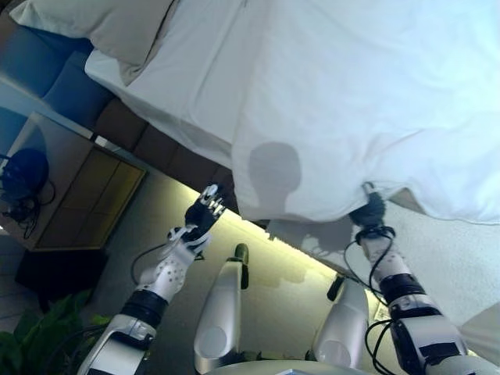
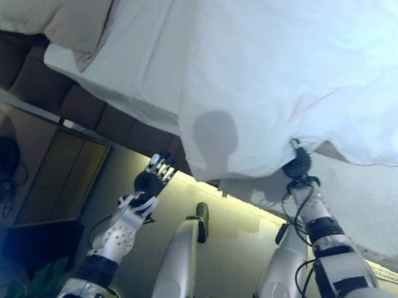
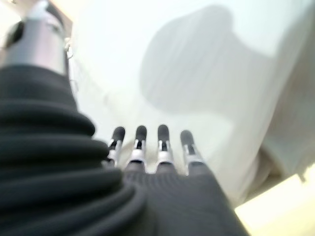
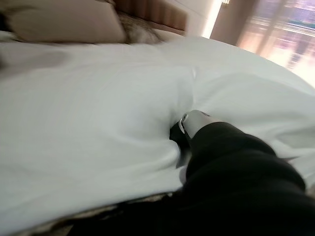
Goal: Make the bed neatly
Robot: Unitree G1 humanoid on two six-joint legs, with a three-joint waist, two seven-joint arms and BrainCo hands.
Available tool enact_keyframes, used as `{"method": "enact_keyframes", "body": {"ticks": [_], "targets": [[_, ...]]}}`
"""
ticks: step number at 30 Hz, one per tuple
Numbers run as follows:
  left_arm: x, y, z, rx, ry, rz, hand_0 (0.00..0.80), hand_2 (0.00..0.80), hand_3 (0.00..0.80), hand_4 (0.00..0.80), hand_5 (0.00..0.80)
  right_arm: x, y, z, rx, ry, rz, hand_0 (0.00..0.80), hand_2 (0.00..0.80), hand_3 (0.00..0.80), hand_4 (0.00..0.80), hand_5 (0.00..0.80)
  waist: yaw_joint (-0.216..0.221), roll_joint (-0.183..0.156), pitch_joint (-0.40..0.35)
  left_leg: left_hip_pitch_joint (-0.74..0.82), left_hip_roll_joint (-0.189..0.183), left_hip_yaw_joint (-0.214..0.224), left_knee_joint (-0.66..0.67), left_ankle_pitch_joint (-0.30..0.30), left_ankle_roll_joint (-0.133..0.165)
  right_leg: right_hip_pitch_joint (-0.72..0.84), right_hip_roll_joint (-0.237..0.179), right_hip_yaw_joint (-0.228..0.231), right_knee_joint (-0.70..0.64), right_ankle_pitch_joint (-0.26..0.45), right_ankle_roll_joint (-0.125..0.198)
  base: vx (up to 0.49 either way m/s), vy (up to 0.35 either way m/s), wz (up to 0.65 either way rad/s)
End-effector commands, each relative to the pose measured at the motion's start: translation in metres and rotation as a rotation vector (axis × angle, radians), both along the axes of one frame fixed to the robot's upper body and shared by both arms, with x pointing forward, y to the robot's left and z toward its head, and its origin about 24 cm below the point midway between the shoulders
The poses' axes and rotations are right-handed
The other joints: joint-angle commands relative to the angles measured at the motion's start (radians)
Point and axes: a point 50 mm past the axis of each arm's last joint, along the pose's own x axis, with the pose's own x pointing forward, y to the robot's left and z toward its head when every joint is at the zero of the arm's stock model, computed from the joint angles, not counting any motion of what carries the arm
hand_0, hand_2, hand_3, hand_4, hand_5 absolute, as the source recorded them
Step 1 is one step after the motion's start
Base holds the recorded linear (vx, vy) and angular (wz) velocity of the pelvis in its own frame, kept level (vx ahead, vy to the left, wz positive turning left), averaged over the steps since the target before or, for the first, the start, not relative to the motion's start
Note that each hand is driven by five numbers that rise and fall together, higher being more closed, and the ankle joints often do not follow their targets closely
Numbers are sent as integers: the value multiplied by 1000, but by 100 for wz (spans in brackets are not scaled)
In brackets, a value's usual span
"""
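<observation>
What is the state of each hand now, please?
Left hand: open, fingers straight, holding nothing.
Right hand: nearly closed, gripping the white duvet edge.

I stand in a bedroom: a bed under a white rumpled duvet (image 1: 367,101), a beige soft pillow (image 1: 101,27) against a brown padded headboard (image 2: 75,104), and a wooden bedside cabinet (image 1: 86,187).
</observation>
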Motion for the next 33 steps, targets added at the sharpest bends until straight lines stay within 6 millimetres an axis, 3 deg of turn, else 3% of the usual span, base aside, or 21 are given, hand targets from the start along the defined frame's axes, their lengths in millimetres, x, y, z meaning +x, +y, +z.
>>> {"method": "enact_keyframes", "body": {"ticks": [1, 7, 11, 18, 21, 29, 33], "targets": [[5, -6, 9, -128, -5, 53, 0, 0, 0, 0, 0, 4, 33, 33, -87, -121, 98, 800, 800, 800, 800, 800, -8, 20, 0, 77, 57, -55, -158, 154, -27, 11, -13, 76, -55, 148, 61, 35, 149, -5], [-14, -32, -15, -533, 180, -11, 0, 0, 0, 0, 0, 3, 57, 41, -133, -123, 114, 800, 800, 800, 800, 800, -26, 28, 12, 83, 67, -31, -164, 163, -27, 9, -8, 93, -61, 149, 54, 2, 81, -12], [-28, -53, -32, -834, 362, -32, 0, 0, 0, 0, 0, 6, 69, 53, -136, -149, 116, 800, 800, 800, 800, 800, -31, 13, 23, 62, 80, -25, -148, 165, -31, 3, -7, 96, -62, 155, 50, -13, -4, -7], [-40, -79, -51, -923, 477, -46, 0, 0, 0, 0, 0, 8, 82, 66, -90, -193, 121, 800, 800, 800, 800, 800, -29, -41, 41, 7, 113, -28, -114, 169, -42, -2, 4, 79, -85, 178, 56, -17, -85, -7], [-31, -88, -41, -958, 408, -64, 0, 0, 0, 0, 0, 8, 88, 70, -62, -220, 129, 800, 800, 800, 800, 800, -30, -72, 49, -23, 133, -18, -95, 173, -46, -6, 8, 67, -91, 189, 58, -12, -147, -8], [-13, -120, 13, -1048, 165, -161, 0, 0, 0, 0, 0, 9, 96, 82, 35, -292, 132, 800, 800, 800, 800, 800, -19, -137, 62, -94, 153, -20, -52, 172, -57, -22, 18, 42, -106, 217, 57, -8, -89, 3], [-11, -125, 20, -1017, 167, -132, 0, 0, 0, 0, 0, 7, 103, 92, 62, -330, 148, 800, 800, 800, 800, 800, -15, -168, 66, -116, 163, -20, -46, 178, -60, -21, 34, 33, -125, 230, 53, 4, -80, -6]]}}
